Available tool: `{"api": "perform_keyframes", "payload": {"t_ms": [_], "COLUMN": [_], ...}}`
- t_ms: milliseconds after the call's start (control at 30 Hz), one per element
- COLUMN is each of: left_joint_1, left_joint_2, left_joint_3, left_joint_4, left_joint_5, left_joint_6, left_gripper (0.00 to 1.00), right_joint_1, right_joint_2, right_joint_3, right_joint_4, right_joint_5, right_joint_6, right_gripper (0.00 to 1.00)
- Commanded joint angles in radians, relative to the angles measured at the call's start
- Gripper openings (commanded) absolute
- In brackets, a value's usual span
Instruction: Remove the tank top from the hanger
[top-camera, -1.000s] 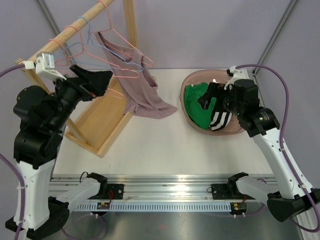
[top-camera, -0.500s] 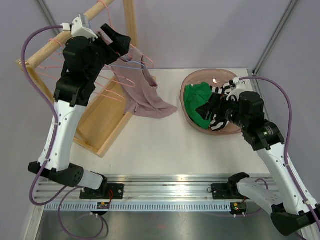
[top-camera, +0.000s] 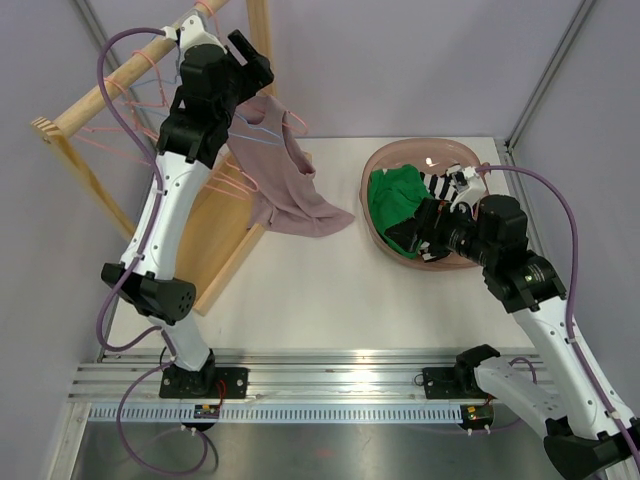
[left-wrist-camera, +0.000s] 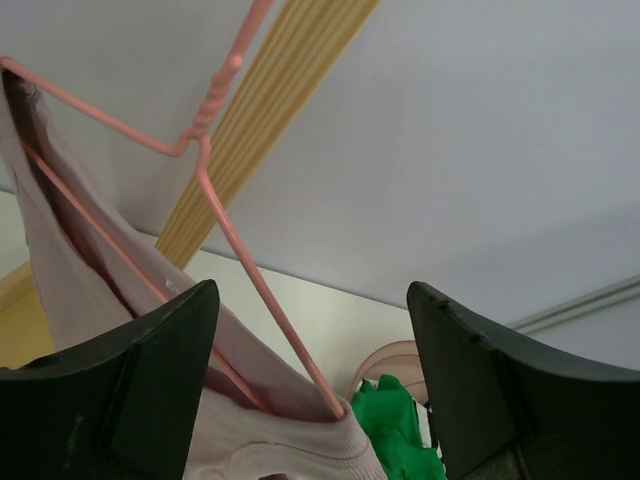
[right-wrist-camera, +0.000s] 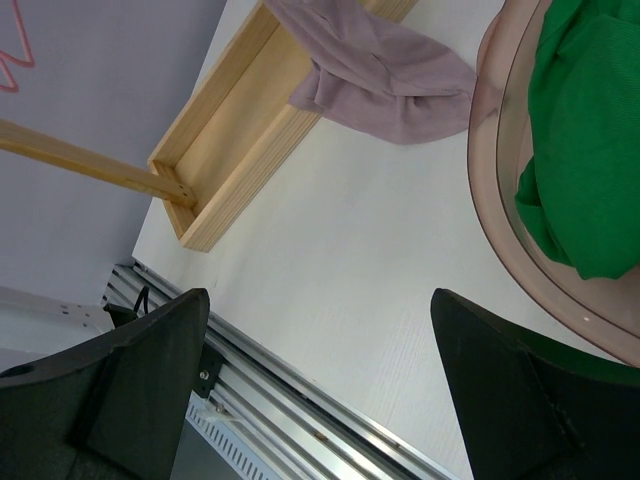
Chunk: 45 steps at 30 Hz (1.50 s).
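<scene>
The tank top (top-camera: 285, 185) hung on the hanger (left-wrist-camera: 213, 97), on the left rear of the desk (top-camera: 330, 290). One strap sat over the pink wire; the lower part drooped down and lay bunched on the desk, partly over the rim of the rack base (top-camera: 215, 245). The hanger hung from the rail (top-camera: 115, 85), beside other wire hangers.

You had the left fingers (left-wrist-camera: 150, 380) raised to the top of the garment, just below the rail. They stood well apart. The wrist view showed the sloping hanger wire and the strap in the gap between them, with neither finger visibly touching wire or cloth. They held nothing.

You had the right fingers (right-wrist-camera: 130, 380) on the other side of the desk, at the near left edge of the tub (top-camera: 400, 152). They were fully spread and empty, with bare desk showing between them. The tub held a green cloth (top-camera: 395, 205) and a striped cloth (top-camera: 433, 185). The tub stood right beside the tank top.
</scene>
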Motion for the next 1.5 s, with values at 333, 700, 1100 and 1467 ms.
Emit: {"api": "perform_keyframes", "payload": {"t_ms": [333,700,1100,1467], "left_joint_1": [-0.003,-0.039,-0.164,-0.253], "left_joint_2": [0.047,0.032,-0.112,-0.443], "left_joint_3": [0.061,0.165,0.092,-0.382], "left_joint_4": [0.047,0.082,0.148,0.263], "left_joint_5": [-0.147,-0.222,-0.264,-0.091], "left_joint_6": [0.017,0.067,0.1,-0.006], "left_gripper": [0.23,0.0,0.0,0.0], "right_joint_1": [-0.001,0.0,0.0,0.0], "right_joint_2": [-0.019,-0.03,-0.047,-0.071], "right_joint_3": [-0.002,0.006,0.015,0.036], "right_joint_4": [0.046,0.042,0.028,0.0], "right_joint_5": [-0.029,-0.036,-0.03,-0.006], "right_joint_6": [-0.008,-0.013,-0.02,-0.054], "right_gripper": [0.99,0.99,1.0,0.99]}}
